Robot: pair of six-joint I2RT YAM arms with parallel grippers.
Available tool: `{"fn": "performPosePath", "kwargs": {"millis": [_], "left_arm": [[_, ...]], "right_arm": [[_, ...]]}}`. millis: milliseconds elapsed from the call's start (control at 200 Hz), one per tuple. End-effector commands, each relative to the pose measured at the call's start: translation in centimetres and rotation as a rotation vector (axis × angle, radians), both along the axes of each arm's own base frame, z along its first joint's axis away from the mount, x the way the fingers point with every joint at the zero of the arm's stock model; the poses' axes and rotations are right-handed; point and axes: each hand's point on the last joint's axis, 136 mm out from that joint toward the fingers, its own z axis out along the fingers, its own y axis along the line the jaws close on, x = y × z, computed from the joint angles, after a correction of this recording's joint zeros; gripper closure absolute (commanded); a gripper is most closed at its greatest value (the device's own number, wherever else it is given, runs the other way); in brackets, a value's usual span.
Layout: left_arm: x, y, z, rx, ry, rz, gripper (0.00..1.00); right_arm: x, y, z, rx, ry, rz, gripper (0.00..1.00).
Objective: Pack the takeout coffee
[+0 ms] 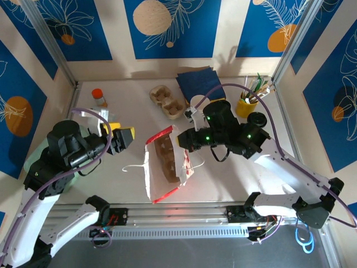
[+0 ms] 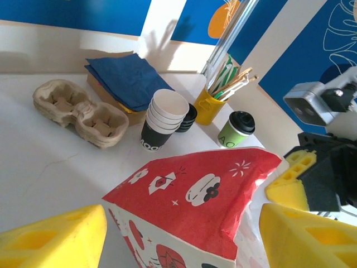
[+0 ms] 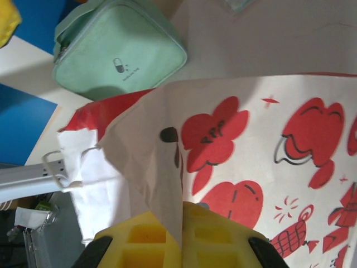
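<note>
The takeout coffee (image 2: 237, 129), a small green cup with a black lid, stands upright on the table beside a yellow holder. A red-and-white paper bag (image 1: 162, 167) stands open in the middle of the table, with a cardboard cup carrier (image 1: 166, 159) inside it. My right gripper (image 1: 179, 140) is shut on the bag's upper right edge, and the paper is pinched between its yellow fingers (image 3: 145, 240). My left gripper (image 1: 121, 134) hovers open just left of the bag. In the left wrist view the bag's red side (image 2: 206, 195) lies in front of the left gripper (image 2: 184, 245).
A second empty cup carrier (image 2: 78, 111) lies at the back, beside blue napkins (image 2: 125, 78). A stack of lidless cups (image 2: 162, 118) and a yellow holder of stirrers (image 2: 211, 106) stand near the coffee. An orange-capped bottle (image 1: 99, 97) is back left. A mint pouch (image 3: 120, 47) lies left of the bag.
</note>
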Motion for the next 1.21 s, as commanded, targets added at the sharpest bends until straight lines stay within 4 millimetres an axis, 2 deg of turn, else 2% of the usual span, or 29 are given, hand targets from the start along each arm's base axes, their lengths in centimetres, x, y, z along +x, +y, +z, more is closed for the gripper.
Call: {"fn": "performPosePath", "kwargs": {"millis": [0, 225, 665, 1126, 1201], "left_arm": [[0.0, -0.5, 0.2, -0.001, -0.018, -0.029, 0.27], [0.2, -0.7, -0.3, 0.006, -0.002, -0.029, 0.27], [0.8, -1.2, -0.7, 0.005, 0.016, -0.031, 0.27], [1.1, -1.3, -0.8, 0.009, 0.021, -0.032, 0.27], [1.1, -1.2, -0.8, 0.012, 0.024, -0.023, 0.27]], "right_arm": [[0.4, -0.2, 0.7, 0.031, 0.075, -0.009, 1.00], [2.8, -1.3, -0.3, 0.037, 0.182, -0.063, 1.00], [7.7, -2.9, -1.1, 0.096, 0.277, -0.046, 1.00], [12.3, -4.5, -3.0, 0.063, 0.294, -0.069, 1.00], [13.2, -4.9, -3.9, 0.016, 0.274, -0.089, 0.97]]}}
